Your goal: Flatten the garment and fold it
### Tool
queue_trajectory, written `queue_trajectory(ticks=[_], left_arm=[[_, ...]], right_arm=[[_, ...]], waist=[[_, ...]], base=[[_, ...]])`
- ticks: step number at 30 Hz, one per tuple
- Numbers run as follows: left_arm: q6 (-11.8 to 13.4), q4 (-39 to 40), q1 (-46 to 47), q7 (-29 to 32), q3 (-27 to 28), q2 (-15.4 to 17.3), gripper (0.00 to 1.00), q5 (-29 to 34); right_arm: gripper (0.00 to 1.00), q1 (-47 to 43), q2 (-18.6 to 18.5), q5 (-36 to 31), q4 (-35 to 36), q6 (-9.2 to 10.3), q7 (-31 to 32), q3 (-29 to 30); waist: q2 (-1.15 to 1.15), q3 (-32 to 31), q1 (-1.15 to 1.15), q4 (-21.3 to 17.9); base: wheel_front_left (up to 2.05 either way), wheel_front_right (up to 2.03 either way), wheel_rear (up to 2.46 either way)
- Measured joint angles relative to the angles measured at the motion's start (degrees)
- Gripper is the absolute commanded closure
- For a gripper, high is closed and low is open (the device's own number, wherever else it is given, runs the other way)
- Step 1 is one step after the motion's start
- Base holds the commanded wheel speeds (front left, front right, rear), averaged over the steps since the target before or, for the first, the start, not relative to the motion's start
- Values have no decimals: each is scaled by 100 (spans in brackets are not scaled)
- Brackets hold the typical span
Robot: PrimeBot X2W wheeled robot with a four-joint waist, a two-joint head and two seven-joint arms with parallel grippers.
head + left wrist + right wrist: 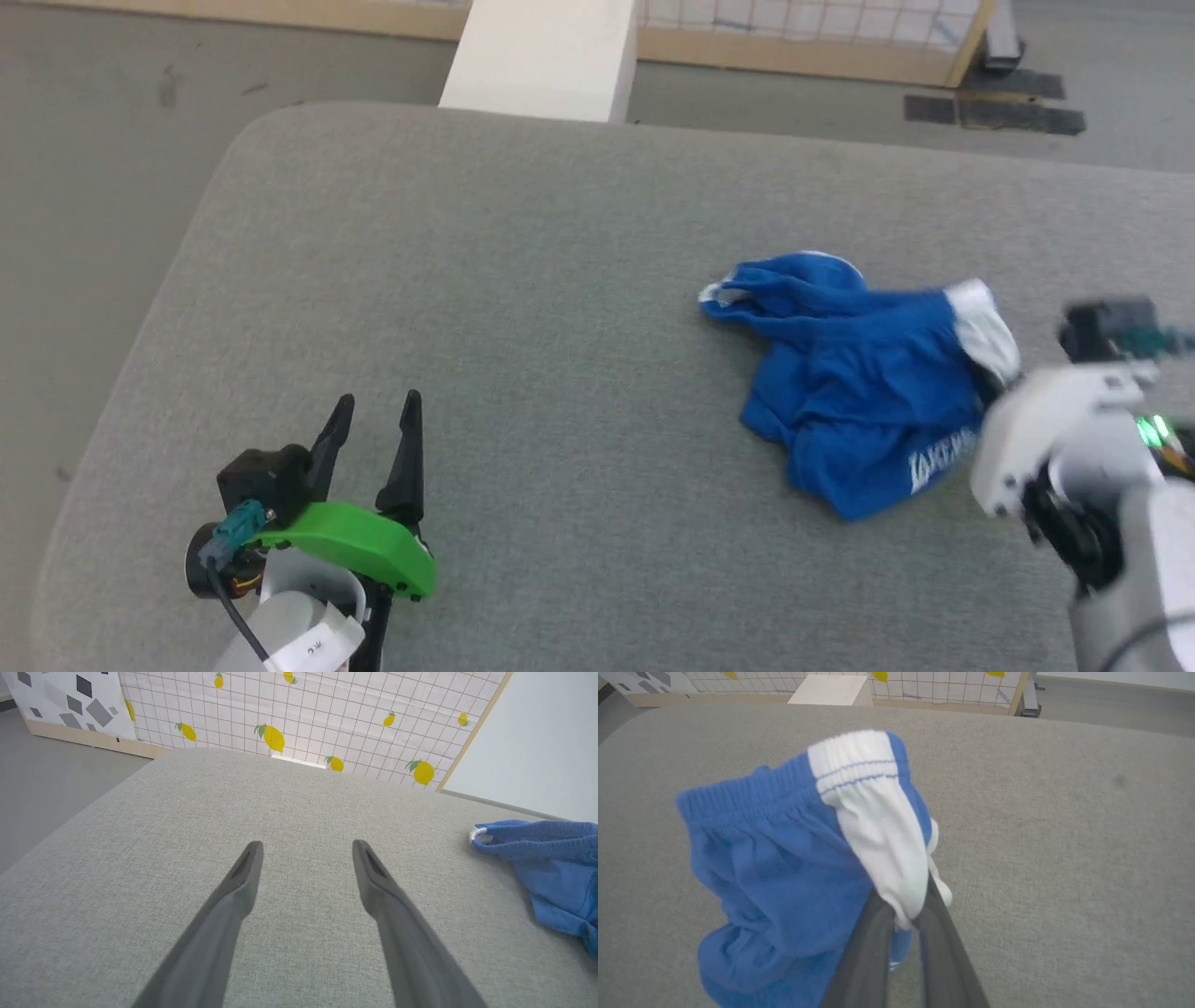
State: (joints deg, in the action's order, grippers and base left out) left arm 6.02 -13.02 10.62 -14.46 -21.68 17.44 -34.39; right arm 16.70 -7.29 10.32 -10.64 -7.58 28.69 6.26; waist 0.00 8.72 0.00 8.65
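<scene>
While the right gripper [907,909] pinches the crumpled bright blue soft shorts [784,868] by a white panel [878,826], apparently thinly, it moves fast; the left gripper [378,411] gapes wide.

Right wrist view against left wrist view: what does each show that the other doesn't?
Right wrist view: the right arm's dark fingers closed on the white side panel of the bright blue soft shorts, with the gathered waistband up close. Left wrist view: the left arm's dark fingers spread apart with nothing between them, and a plain white wall. Shared: the shorts, the grey fabric-covered surface and the lemon-printed grid backdrop.
</scene>
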Motion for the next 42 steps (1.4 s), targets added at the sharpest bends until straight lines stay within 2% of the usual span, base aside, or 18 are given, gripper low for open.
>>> queue_trajectory(ticks=[5,10,11,12,17,20,24,31,37,42], left_arm=[[-42,-31,-1,2,-47,-11,0,-18],[-62,-31,-1,24,-74,-18,0,-44],[-67,-32,-1,26,-69,-16,0,-48],[-67,-31,-1,26,-70,-16,0,-48],[-67,-35,-1,67,-77,2,0,-49],[-66,-34,-2,78,-78,13,0,-57],[-65,-27,-10,78,-81,15,0,-96],[-59,33,-20,162,-151,11,0,-152],[-304,63,493,651,-487,-202,0,-266],[-805,-71,1467,1653,-1210,-691,0,-311]], right_arm=[[100,-1139,282,74,387,0,371,465],[100,-1728,413,411,520,0,525,450],[53,-1732,417,470,571,0,453,423],[0,-1727,422,600,622,0,336,413],[0,-1564,439,1180,750,0,-526,589],[0,-1516,437,1229,820,0,-906,844],[0,-1519,435,1228,818,0,-1114,1117],[0,-1520,436,1188,793,0,-1159,1191],[0,-1482,437,1172,798,0,-1158,1194],[0,-1374,437,1132,787,0,-1158,1144]], waist=[[0,-145,0,-195],[0,-195,0,-343],[0,-198,0,-369],[0,-203,0,-392],[0,-271,0,-456],[0,-338,0,-465],[0,-411,0,-469],[0,-432,0,-564],[0,-347,0,-689],[0,-197,0,-856]], base=[[0,0,0],[0,0,0],[0,0,0],[0,0,0],[0,0,0],[0,0,0],[0,0,0],[0,0,0],[0,0,0],[0,0,0]])
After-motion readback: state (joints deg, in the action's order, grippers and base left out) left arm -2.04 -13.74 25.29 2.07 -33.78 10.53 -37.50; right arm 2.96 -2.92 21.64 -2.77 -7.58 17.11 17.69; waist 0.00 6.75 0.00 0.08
